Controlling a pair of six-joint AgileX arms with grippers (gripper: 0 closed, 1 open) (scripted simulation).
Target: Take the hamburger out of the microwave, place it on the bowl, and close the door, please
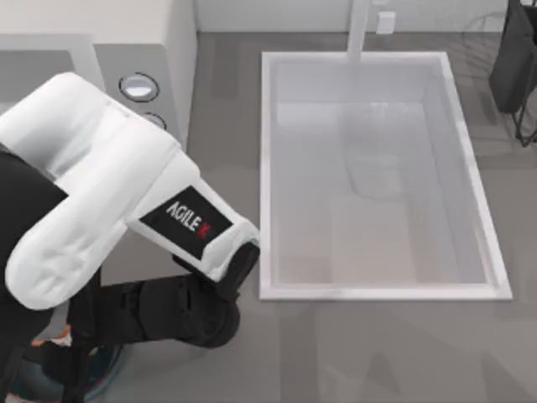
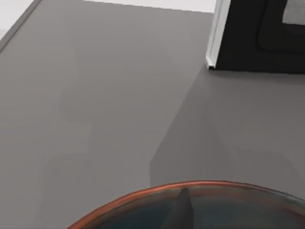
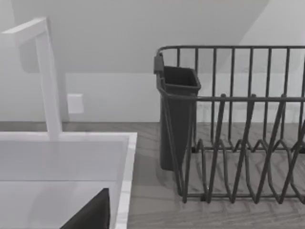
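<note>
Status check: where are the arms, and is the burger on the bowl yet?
Left arm over the bowl, bottom-left. Hamburger barely visible at the bowl. Microwave top-left.

Even, diffuse lighting throughout, with no glare. Soft shadows lie on the grey table [image 1: 352,344] near the sink [image 1: 268,168] and fall in a faint wedge beyond the bowl [image 2: 143,198]. The rack [image 3: 248,143] casts thin striped shadows. Edges look slightly soft.
</note>
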